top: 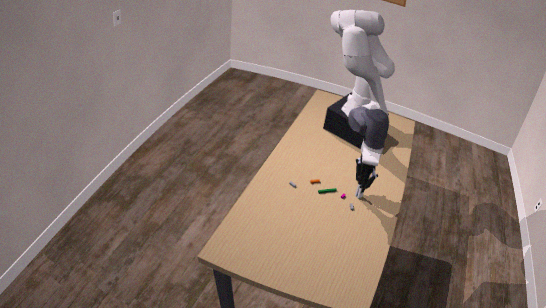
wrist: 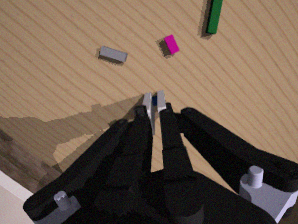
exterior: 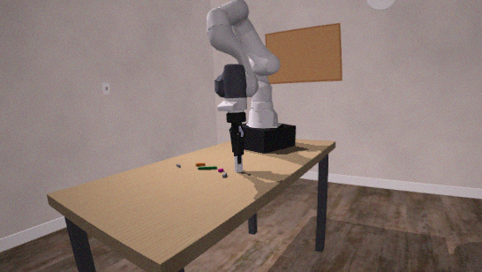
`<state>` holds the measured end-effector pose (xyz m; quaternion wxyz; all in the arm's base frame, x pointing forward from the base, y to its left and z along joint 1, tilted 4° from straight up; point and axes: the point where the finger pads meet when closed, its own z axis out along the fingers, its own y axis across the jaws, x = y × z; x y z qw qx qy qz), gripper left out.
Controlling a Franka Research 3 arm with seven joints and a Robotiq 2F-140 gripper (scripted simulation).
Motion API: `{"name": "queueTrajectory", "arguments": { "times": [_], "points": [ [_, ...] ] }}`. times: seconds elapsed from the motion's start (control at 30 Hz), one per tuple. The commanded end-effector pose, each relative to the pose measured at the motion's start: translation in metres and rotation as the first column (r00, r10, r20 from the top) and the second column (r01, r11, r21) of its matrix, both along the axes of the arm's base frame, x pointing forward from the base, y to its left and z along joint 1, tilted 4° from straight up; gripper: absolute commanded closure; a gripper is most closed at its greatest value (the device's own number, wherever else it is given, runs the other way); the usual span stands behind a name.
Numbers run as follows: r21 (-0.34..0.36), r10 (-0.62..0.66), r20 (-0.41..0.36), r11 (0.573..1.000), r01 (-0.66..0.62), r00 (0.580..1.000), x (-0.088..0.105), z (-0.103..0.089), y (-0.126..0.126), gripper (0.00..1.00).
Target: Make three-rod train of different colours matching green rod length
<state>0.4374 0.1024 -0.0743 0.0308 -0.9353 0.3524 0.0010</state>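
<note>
Wood-grained tabletop — a black, pale-tipped gripper clenches a tiny blue rod near a blocky magenta rod.

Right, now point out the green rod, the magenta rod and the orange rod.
Green rod [top: 327, 191] [exterior: 207, 168] [wrist: 214, 17]: top, exterior and wrist views; on its body.
Magenta rod [top: 343, 196] [exterior: 221, 170] [wrist: 172, 44]: same three views; on its upper face.
Orange rod [top: 315, 181] [exterior: 200, 164]: top and exterior views; mid-length.
</note>
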Motion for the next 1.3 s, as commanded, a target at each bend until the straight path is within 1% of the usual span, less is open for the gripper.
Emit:
{"name": "queueTrajectory", "arguments": {
  "times": [0.0,0.13,0.23,0.33,0.43,0.5,0.67,0.8,0.9,1.27],
  "points": [
    [0.001,-0.003,0.004,1.000,0.003,1.000,0.002,0.000,0.000,0.97],
    [0.001,-0.003,0.004,1.000,0.003,1.000,0.002,0.002,0.000,0.97],
    [0.001,-0.003,0.004,1.000,0.003,1.000,0.002,0.010,0.000,0.97],
    [0.001,-0.003,0.004,1.000,0.003,1.000,0.001,0.026,-0.001,0.97],
    [0.001,-0.003,0.004,1.000,0.003,1.000,0.001,0.046,-0.003,0.97],
    [0.001,-0.003,0.004,1.000,0.003,1.000,0.001,0.046,-0.003,0.97],
    [0.001,-0.003,0.004,1.000,0.003,1.000,0.000,0.079,-0.004,0.97],
    [0.001,-0.003,0.004,1.000,0.003,1.000,0.000,0.095,-0.005,0.97],
    [0.001,-0.003,0.004,1.000,0.003,1.000,-0.001,0.100,-0.006,0.97],
    [0.002,-0.004,0.004,1.000,0.004,1.000,0.001,0.100,-0.008,0.97]
  ]
}}
